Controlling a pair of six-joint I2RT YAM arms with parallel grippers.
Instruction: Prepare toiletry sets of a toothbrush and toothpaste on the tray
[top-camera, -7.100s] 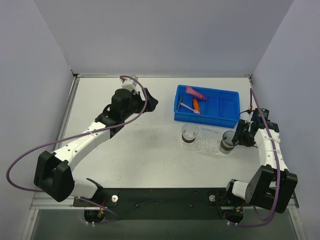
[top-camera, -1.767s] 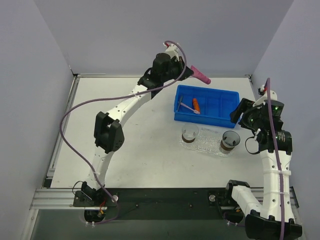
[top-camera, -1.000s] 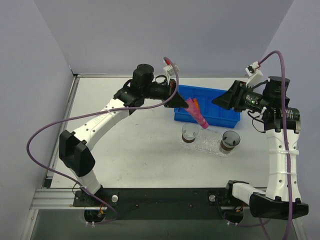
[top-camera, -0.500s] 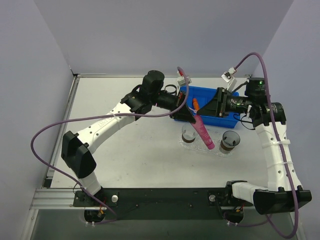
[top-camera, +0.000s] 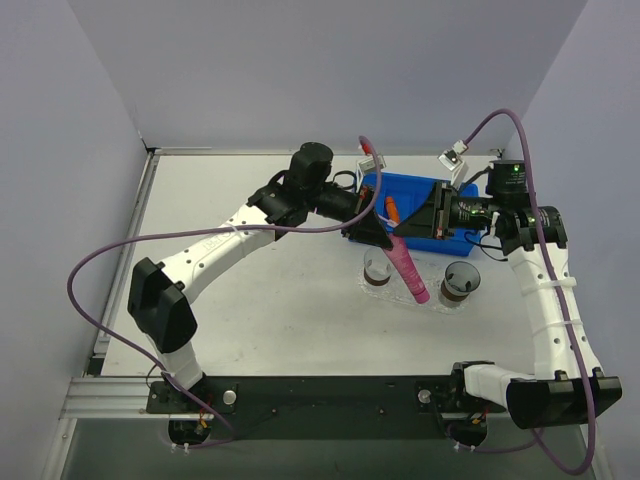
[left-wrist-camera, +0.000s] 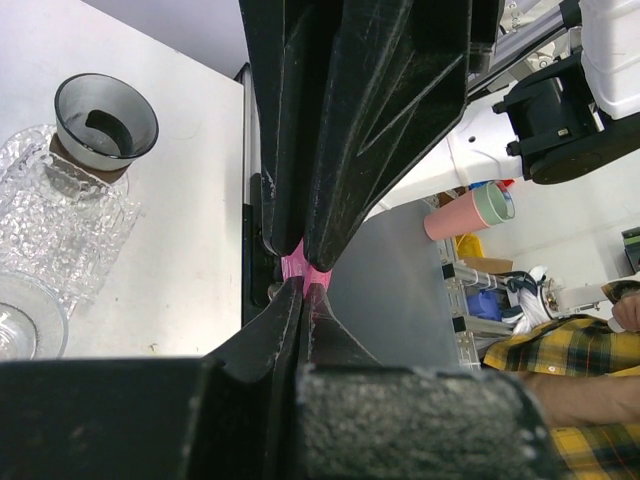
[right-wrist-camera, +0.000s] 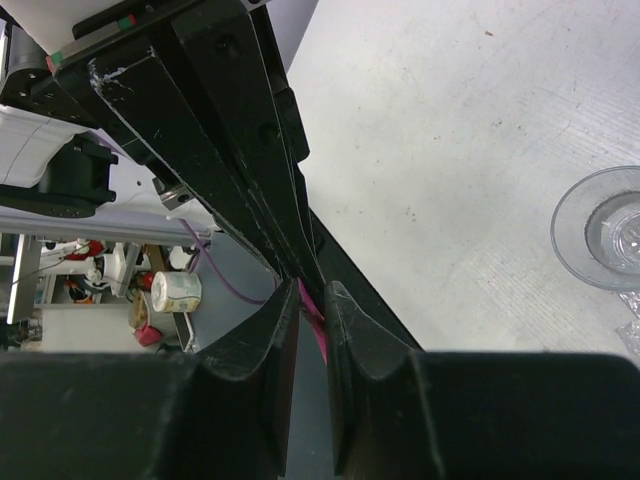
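Top external, centre-right of frame: my left gripper is clamped on the upper end of the magenta-pink soft toothpaste tube, which hangs slanted above the clear bumpy plastic tray. My right gripper noses in at that same end, jaws a sliver apart around the pink; pinching or not, I cannot tell. Light, squashy and slick, I reckon, so I'd grip the flat end, never the belly.

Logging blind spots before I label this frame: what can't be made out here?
Toothbrush: only partly seen; in the top view the left gripper and right gripper cover much of the blue bin.
Pink tube: both wrist views show only a sliver.
Whether the right gripper grips it: unclear.
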